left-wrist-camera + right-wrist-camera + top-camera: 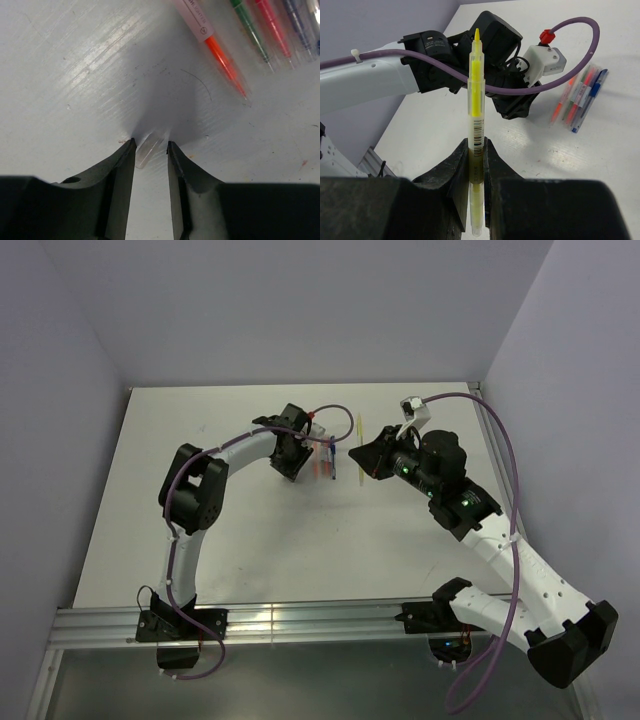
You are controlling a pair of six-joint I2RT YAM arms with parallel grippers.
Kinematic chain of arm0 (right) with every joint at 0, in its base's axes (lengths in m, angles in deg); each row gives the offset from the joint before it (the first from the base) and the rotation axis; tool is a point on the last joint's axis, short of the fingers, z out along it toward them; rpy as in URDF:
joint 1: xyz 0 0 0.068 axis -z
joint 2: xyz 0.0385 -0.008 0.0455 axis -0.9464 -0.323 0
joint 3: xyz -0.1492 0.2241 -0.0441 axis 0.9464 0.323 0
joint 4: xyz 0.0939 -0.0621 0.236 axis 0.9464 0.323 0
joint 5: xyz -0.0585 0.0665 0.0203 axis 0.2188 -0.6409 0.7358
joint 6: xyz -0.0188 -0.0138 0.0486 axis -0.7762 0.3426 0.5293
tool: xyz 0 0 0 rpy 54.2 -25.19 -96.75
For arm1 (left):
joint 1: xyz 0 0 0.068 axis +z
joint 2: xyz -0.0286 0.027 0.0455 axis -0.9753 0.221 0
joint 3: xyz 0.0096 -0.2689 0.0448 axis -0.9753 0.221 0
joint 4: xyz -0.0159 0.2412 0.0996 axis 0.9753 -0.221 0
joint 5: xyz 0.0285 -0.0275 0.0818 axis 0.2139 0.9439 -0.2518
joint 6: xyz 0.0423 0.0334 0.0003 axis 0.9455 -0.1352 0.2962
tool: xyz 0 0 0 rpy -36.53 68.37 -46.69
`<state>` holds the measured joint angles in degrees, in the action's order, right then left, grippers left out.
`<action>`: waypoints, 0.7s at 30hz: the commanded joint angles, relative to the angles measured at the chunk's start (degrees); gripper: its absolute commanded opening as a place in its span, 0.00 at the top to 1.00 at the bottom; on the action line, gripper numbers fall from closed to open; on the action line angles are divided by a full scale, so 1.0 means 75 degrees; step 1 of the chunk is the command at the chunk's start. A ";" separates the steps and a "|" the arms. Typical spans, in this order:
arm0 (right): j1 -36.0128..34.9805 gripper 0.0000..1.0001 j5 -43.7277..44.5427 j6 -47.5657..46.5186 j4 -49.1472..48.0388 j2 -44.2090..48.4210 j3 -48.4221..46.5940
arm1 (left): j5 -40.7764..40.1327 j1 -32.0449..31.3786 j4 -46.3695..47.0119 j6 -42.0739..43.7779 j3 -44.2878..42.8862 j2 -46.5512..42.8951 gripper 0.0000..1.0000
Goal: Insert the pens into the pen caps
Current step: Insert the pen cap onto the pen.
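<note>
1. Left gripper is part-open astride a small clear plastic pen cap lying far-centre on the white counter. It's not clamped yet.
2. Right gripper is closed on a thin yellow uncapped pen.

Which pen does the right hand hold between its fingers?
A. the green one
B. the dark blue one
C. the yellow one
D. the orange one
C: in the right wrist view the right hand is closed on the yellow pen, which stands up with its bare tip away from the hand, while the other pens lie on the table.
</note>
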<state>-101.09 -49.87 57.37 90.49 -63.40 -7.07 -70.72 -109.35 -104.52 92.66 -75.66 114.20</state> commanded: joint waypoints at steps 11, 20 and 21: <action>0.0089 1.00 -0.0044 -0.0085 -0.0148 -0.0025 -0.0094 | -0.0381 -0.0030 -0.0936 -0.0598 -0.0106 0.0546 0.77; 0.0089 1.00 -0.0091 -0.0120 -0.0159 -0.0083 -0.0106 | -0.0533 -0.0170 -0.1475 -0.1969 -0.0434 0.0908 0.86; 0.0089 1.00 -0.0103 -0.0120 -0.0148 -0.0107 -0.0106 | -0.0487 -0.0194 -0.1476 -0.2190 -0.0423 0.0944 0.88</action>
<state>-100.89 -50.26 57.37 90.49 -63.99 -7.07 -74.72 -109.63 -109.06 82.13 -79.90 116.69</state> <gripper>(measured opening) 0.176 0.144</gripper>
